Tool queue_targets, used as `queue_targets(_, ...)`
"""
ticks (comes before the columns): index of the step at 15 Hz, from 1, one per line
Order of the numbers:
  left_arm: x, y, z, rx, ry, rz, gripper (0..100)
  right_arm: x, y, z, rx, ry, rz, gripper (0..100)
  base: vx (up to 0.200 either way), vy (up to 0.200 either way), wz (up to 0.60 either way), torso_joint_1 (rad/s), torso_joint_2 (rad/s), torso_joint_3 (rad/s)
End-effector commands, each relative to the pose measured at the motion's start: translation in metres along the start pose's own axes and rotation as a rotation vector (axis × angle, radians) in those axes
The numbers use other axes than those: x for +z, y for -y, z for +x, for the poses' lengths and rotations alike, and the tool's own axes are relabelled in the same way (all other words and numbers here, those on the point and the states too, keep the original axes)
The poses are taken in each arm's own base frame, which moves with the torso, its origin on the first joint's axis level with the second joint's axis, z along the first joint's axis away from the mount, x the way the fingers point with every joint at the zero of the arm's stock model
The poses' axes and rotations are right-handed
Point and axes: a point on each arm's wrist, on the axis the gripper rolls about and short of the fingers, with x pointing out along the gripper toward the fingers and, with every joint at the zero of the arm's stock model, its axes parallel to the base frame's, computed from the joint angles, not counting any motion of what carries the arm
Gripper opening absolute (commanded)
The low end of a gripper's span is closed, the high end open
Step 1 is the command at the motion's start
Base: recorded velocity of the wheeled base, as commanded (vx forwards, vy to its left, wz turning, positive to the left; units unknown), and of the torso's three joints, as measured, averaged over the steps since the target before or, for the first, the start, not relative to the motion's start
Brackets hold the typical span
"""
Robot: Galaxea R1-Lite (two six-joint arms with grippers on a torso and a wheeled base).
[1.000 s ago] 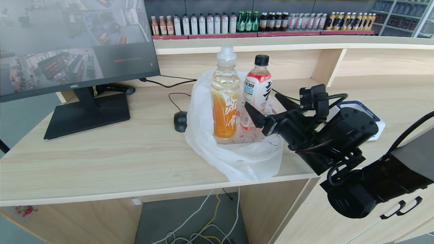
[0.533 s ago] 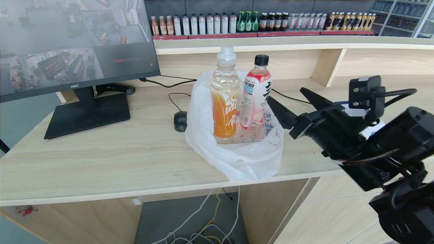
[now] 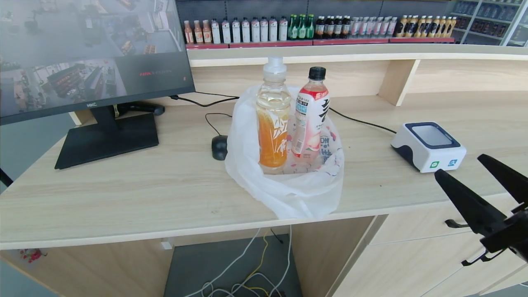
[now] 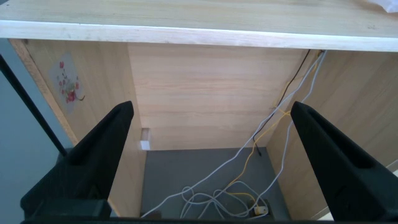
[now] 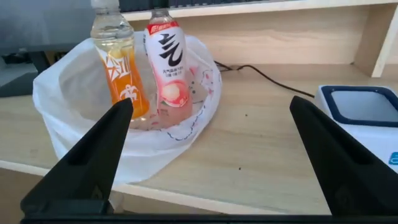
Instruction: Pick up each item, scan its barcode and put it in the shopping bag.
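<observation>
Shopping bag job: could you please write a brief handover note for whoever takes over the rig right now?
Right hand: open, empty, held in front of the counter on the barcode scanner side.
Left hand: open, empty, in front of the counter.
Things: orange drink bottle and pink drink bottle stand upright, side by side, inside the white shopping bag on the counter.
Done: both bottles bagged; whether they were scanned cannot be told.
Left: probably nothing more to bag; just check.

White shopping bag (image 3: 288, 194), orange bottle (image 3: 272, 138), pink bottle (image 3: 310, 119) with black cap (image 3: 317, 73), white-and-navy scanner (image 3: 429, 146)
</observation>
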Motion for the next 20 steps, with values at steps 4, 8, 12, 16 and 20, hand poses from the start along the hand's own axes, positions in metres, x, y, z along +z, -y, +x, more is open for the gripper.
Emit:
queue_targets(4, 0.000, 0.000, 0.000, 0.000, 0.000, 0.000, 100, 0.001, 0.007, -0.057, -0.009, -0.152, -0.036, 100, 0.000, 0.000, 0.00, 0.000, 0.00, 0.000)
queue_targets(8, 0.000, 0.000, 0.000, 0.000, 0.000, 0.000, 100, -0.032, 0.010, -0.140, 0.221, -0.431, -0.186, 100, 0.000, 0.000, 0.00, 0.000, 0.00, 0.000)
queue_targets(12, 0.000, 0.000, 0.000, 0.000, 0.000, -0.001, 100, -0.045, 0.011, -0.164, 0.168, -0.459, -0.225, 100, 0.000, 0.000, 0.00, 0.000, 0.00, 0.000)
queue_targets(16, 0.000, 0.000, 0.000, 0.000, 0.000, -0.001, 100, -0.045, 0.006, -0.165, -0.129, -0.463, -0.198, 100, 0.000, 0.000, 0.00, 0.000, 0.00, 0.000)
queue_targets(20, 0.000, 0.000, 0.000, 0.000, 0.000, -0.003, 100, -0.045, 0.004, -0.170, -0.157, -0.366, -0.228, 100, 0.000, 0.000, 0.00, 0.000, 0.00, 0.000)
